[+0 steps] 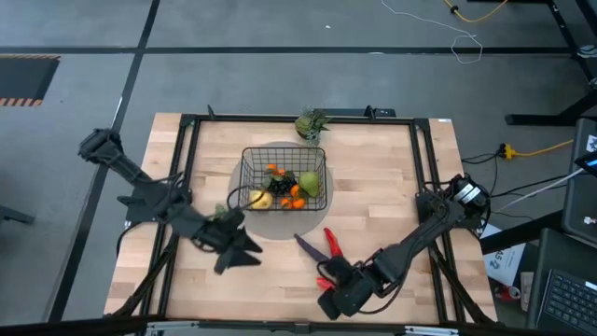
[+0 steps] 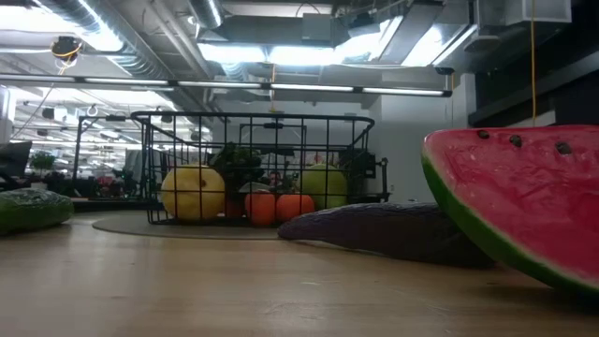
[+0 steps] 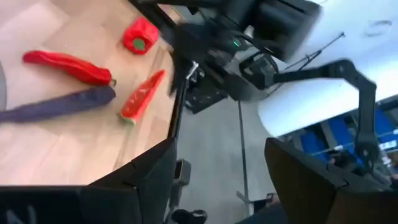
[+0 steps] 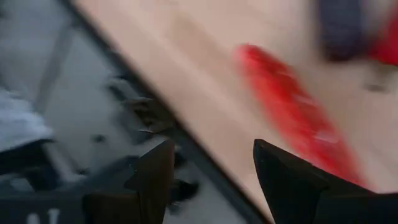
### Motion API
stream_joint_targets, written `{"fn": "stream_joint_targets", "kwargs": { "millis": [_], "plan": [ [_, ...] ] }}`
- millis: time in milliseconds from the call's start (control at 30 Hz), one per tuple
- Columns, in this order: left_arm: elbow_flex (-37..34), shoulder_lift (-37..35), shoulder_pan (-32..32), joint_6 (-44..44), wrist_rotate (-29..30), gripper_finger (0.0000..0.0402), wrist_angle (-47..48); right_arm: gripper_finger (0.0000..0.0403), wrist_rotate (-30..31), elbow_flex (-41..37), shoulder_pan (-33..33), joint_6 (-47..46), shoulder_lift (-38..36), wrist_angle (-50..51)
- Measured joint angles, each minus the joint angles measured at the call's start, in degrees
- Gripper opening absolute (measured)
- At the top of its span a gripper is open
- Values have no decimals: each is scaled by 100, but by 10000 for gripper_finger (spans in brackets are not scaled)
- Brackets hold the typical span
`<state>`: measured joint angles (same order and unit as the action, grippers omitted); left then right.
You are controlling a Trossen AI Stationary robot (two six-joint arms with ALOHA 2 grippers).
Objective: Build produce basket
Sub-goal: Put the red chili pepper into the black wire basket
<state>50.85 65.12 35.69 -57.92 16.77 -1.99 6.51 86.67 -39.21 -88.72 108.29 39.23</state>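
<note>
The black wire basket stands on a grey round mat and holds a yellow pear, orange clusters, a green pear and dark pieces. A purple eggplant, a red chili and a watermelon slice lie on the wood in front of the basket. A red pepper lies near them. My left gripper hangs open and empty to the left of these. My right gripper is open and empty near the front edge, just by the watermelon slice.
A leafy green bunch lies behind the basket at the far edge. A green item lies on the table left of the basket. A black frame runs around the tabletop. Bare wood lies to the right of the basket.
</note>
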Motion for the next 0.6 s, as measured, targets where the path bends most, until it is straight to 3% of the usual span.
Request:
{"fn": "stream_joint_targets", "kwargs": {
  "millis": [133, 267, 600],
  "plan": [
    [-2, 16, 604, -35, 994, 240, -27, 220, 169, -2, 116, -281, 0, 1149],
    [-2, 103, 938, -47, 1677, 240, -43, 220, 676, -2, 295, -396, 0, 1572],
    [-7, 212, 1055, -12, 1865, 239, -2, 220, 856, -2, 1028, 117, 296, 1859]
  ]
}}
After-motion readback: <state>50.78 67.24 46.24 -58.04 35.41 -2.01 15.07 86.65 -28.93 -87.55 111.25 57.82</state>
